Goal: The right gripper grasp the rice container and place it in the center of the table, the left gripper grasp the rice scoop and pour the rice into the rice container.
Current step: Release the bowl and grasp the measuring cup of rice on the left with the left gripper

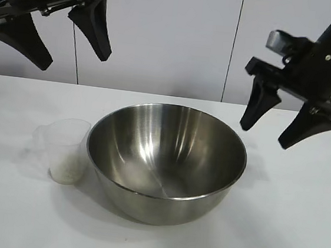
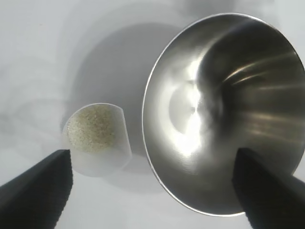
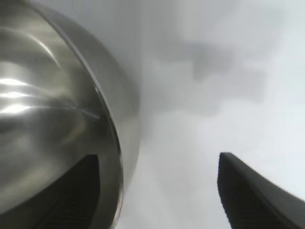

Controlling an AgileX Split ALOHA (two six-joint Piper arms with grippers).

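Note:
The rice container (image 1: 166,159), a wide shiny steel bowl, stands empty at the middle of the white table (image 1: 296,232). The rice scoop (image 1: 64,149), a small translucent cup holding whitish rice (image 2: 90,129), stands just left of the bowl, close to its wall. My right gripper (image 1: 266,133) hangs open and empty above the bowl's right rim; in the right wrist view one finger lies over the bowl (image 3: 52,119) and the other over bare table. My left gripper (image 1: 74,58) is open and empty, high above the table at the upper left. Its wrist view shows the scoop and the bowl (image 2: 224,114) below.
A plain white wall with vertical seams (image 1: 234,45) stands behind the table. Bare tabletop lies in front of the bowl and to its right.

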